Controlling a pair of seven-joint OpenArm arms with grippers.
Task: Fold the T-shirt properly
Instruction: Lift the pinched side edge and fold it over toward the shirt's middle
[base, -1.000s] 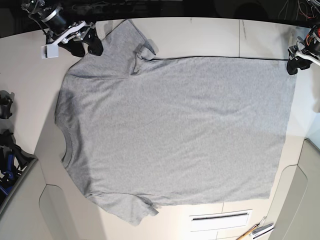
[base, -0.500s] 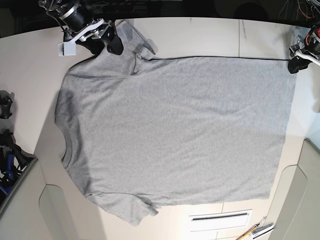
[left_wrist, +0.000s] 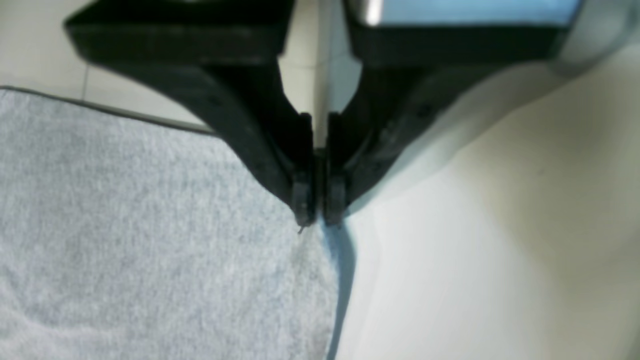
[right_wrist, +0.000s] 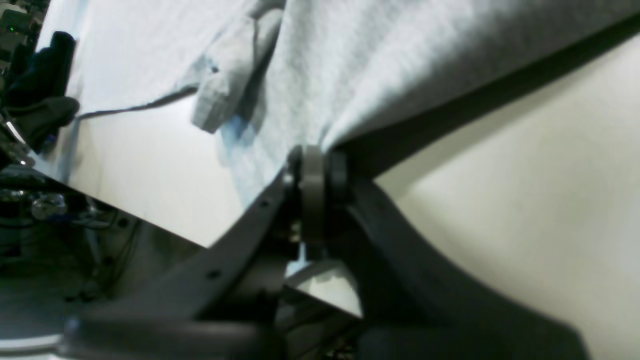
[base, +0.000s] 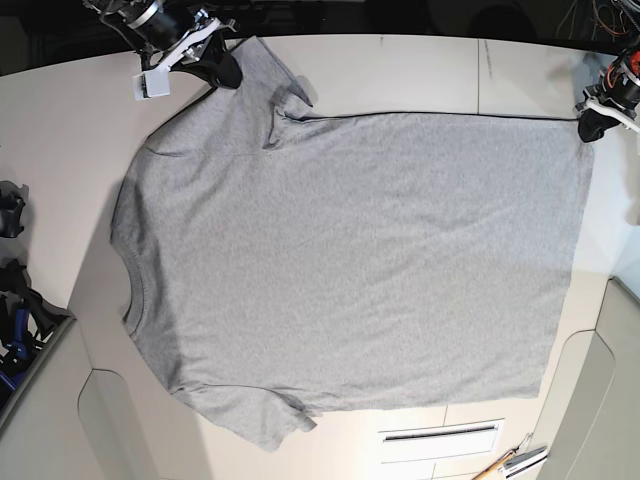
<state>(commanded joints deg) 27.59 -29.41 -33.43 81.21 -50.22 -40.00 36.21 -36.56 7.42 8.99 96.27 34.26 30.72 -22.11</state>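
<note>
Checking the base view, I saw the T-shirt (base: 350, 260) spread flat across the cream tabletop (base: 400, 70), plain grey side up, filling most of the frame. Collar (base: 128, 285) sat at mid-left, hem ran down the right side, one sleeve pointed to the upper left, the other to the bottom centre.

Left end effector (base: 588, 128) sat at the upper right of the base frame, right on the shirt's top hem corner. In the left wrist view its black fingers (left_wrist: 300, 200) were pressed together, tips meeting at the very corner of the grey fabric (left_wrist: 150, 240). Pads looked closed with only a sliver between them; I read it as pinched on the corner, though the cloth between the pads itself was hard to make out.

Right end effector (base: 222, 72) was at the upper left of the base frame, at the outer edge of the upper sleeve. Right wrist view was clearer: fingers (right_wrist: 320, 175) clamped together on a fold of grey cloth (right_wrist: 400, 60), fabric lifted and pulling taut away from the tips, dark shadow on the tabletop beneath it. Sleeve cuff (right_wrist: 225, 90) showed folded over near the upper middle of that frame.

Bottom right of the base frame held a white slotted piece (base: 440, 434) and a pen-like tool (base: 510, 462).
</note>
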